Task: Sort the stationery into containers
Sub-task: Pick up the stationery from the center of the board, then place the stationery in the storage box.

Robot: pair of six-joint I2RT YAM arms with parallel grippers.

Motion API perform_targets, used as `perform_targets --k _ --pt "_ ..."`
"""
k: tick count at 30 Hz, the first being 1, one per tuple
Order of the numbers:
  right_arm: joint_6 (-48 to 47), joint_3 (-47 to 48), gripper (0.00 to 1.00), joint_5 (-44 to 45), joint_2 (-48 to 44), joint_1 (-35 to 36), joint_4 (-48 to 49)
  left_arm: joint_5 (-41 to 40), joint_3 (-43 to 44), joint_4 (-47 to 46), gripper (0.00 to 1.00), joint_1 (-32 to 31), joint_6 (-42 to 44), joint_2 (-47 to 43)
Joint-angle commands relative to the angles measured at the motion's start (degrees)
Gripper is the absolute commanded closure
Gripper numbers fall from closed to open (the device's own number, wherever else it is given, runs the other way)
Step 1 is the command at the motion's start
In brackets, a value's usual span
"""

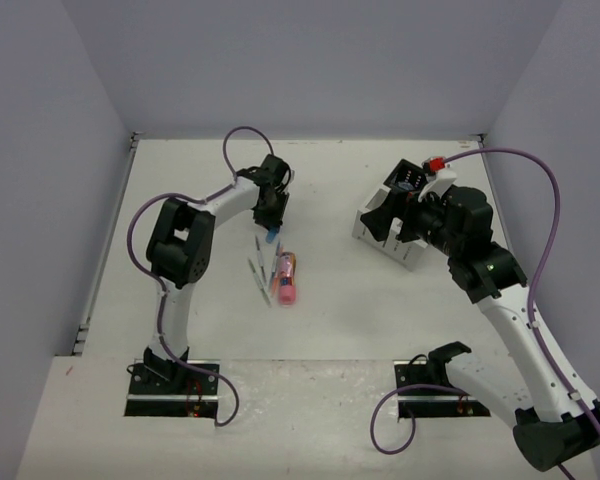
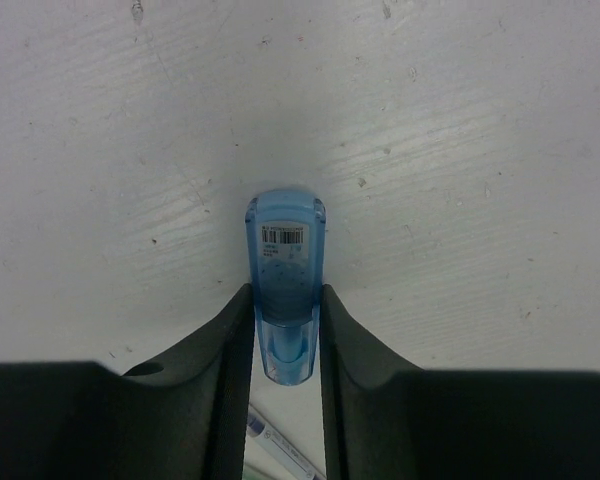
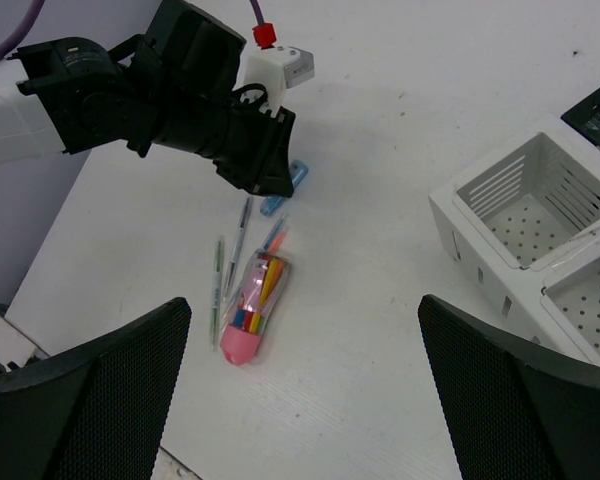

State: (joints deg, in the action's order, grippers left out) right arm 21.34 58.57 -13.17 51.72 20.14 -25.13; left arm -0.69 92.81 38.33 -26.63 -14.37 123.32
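Top external: left tool (image 1: 271, 226) stands over the blue piece (image 1: 270, 238) on the worktop (image 1: 180, 180).
Left wrist: jaws clamped on the piece's sides, its long axis running straight ahead between them.
Right wrist: right tool (image 3: 302, 300) spread apart, empty; organizer (image 3: 455, 230) ahead-right of it.

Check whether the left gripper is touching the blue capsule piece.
Touching. Left wrist view: both fingers of the left gripper press flush against the blue capsule sides, no gap.
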Motion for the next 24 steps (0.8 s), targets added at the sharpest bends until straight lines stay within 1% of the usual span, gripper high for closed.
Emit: perform_targets --k 1,3,5,8,10,14,18,20,24 --pt "-0.7 -0.8 0.02 -1.6 -0.6 -0.1 2.4 0.4 1.5 -0.3 1.0 0.2 -0.3 0.2" --pt "-0.6 -1.0 0.02 -1.7 -0.8 0.0 2.7 0.5 1.4 -1.0 1.0 0.2 -0.6 -2.3" --pt "-0.4 -1.4 0.02 -1.8 -1.2 -0.1 3.3 2.8 1.2 -3.0 1.0 -0.7 -1.1 -5.3" --pt "0.0 -1.8 0.02 -2.0 -1.6 -0.1 4.3 1.3 -0.8 -7.1 1.0 -2.3 -2.0 -12.2" --pt "0.2 -2.2 0.02 -2.2 -2.0 0.0 4.8 1.0 -2.5 -9.4 1.0 -2.8 -2.8 -15.0" --pt "2.3 -2.4 0.05 -5.3 -2.7 -0.1 7.9 1.0 -8.0 -15.4 1.0 -5.1 -3.2 -24.6" --pt "3.7 -0.6 0.07 -8.6 -2.0 -0.1 7.9 1.0 -14.5 -20.5 1.0 -7.8 -4.1 -33.3" --pt "4.3 -0.4 0.08 -9.2 -1.6 -0.1 8.0 1.0 -17.0 -22.0 1.0 -9.9 -4.9 -36.8" --pt "6.4 1.0 0.08 -8.9 -0.9 0.0 7.5 -0.7 -23.8 -26.0 1.0 -16.8 -4.1 -43.6"
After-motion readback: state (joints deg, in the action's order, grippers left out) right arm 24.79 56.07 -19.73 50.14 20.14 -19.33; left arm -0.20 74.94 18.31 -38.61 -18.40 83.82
